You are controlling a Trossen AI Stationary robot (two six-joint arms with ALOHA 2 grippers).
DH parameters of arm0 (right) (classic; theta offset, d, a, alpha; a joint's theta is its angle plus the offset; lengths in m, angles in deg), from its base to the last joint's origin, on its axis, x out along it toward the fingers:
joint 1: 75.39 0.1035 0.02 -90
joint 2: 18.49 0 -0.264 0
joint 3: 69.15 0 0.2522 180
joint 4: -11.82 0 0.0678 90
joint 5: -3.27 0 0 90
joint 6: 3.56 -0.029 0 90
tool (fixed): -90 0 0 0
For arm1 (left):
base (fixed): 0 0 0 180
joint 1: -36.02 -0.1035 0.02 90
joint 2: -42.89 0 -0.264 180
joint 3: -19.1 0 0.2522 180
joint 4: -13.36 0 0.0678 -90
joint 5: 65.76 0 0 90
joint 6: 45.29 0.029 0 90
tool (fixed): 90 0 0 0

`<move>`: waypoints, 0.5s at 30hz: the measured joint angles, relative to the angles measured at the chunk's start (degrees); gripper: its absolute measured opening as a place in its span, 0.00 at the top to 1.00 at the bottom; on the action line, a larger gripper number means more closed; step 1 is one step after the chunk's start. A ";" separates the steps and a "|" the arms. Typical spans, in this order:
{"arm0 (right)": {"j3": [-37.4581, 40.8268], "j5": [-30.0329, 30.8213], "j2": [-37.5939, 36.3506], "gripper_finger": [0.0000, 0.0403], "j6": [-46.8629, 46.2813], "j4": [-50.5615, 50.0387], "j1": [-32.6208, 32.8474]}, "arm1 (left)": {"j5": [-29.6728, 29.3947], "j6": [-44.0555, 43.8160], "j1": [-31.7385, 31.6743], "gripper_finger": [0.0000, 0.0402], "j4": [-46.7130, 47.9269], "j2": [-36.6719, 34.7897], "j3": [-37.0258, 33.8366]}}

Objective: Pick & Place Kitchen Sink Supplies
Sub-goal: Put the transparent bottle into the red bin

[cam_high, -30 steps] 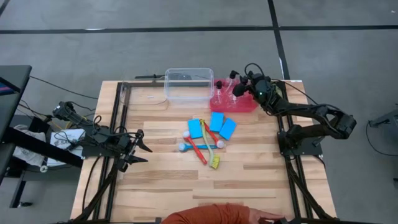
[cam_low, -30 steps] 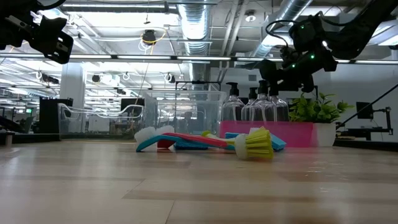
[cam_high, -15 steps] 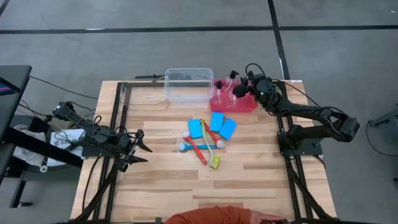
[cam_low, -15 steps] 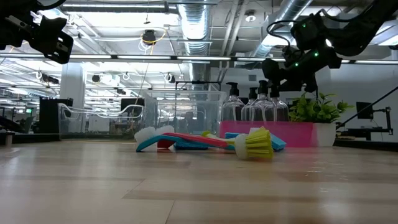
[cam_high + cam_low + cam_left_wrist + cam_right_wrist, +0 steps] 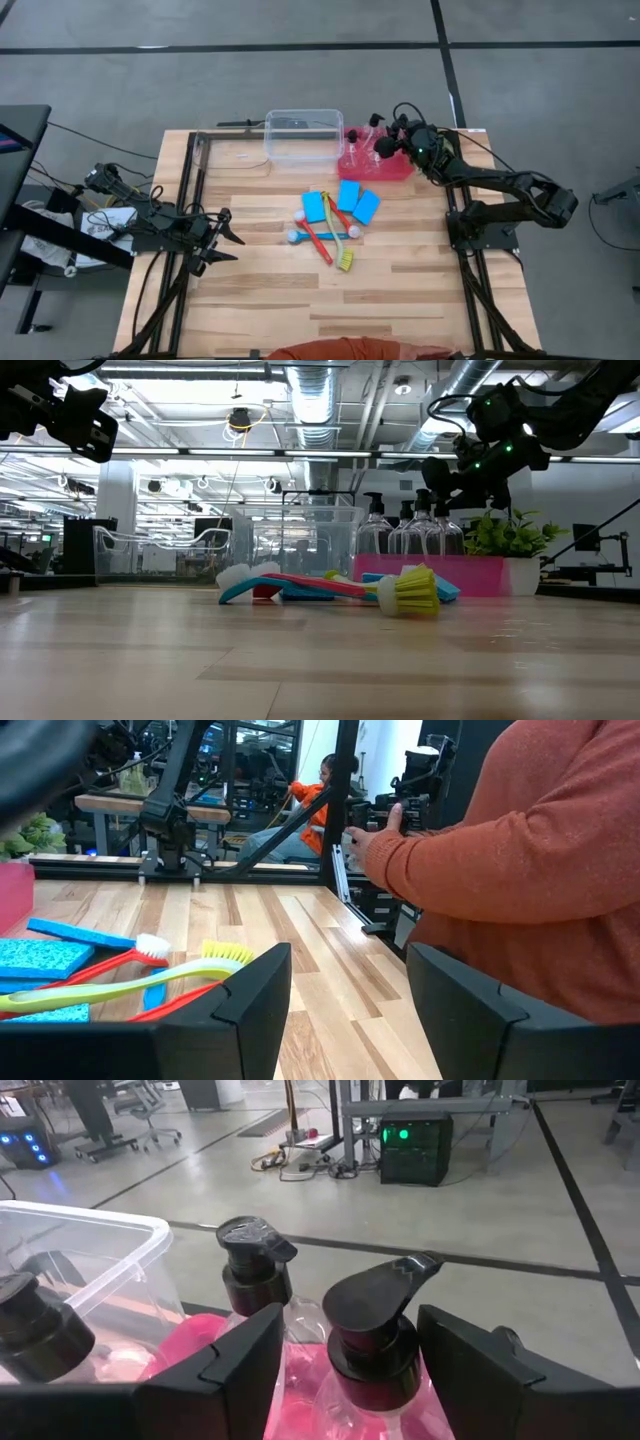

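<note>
bottles [image 5: 405, 530]: upright in red tray [image 5: 392, 168], far right of table, beside clear tub [image 5: 303, 135] | right gripper [image 5: 345, 1342]: above tray, fingers apart astride one pump top [image 5: 378, 1315], not gripping | sponges [image 5: 347, 201], brushes [image 5: 325, 235]: loose mid-table | left gripper [image 5: 228, 240]: wide open, empty, near left edge
</note>
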 joint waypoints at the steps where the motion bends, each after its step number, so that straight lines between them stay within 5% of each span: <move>1: 0.00 0.00 0.00 0.44 0.00 0.00 0.00 | 0.00 0.00 0.02 0.50 0.00 0.00 0.00; 15: 0.00 0.07 0.00 0.45 2.99 -0.87 0.13 | 0.01 0.00 0.01 0.50 0.00 0.00 0.00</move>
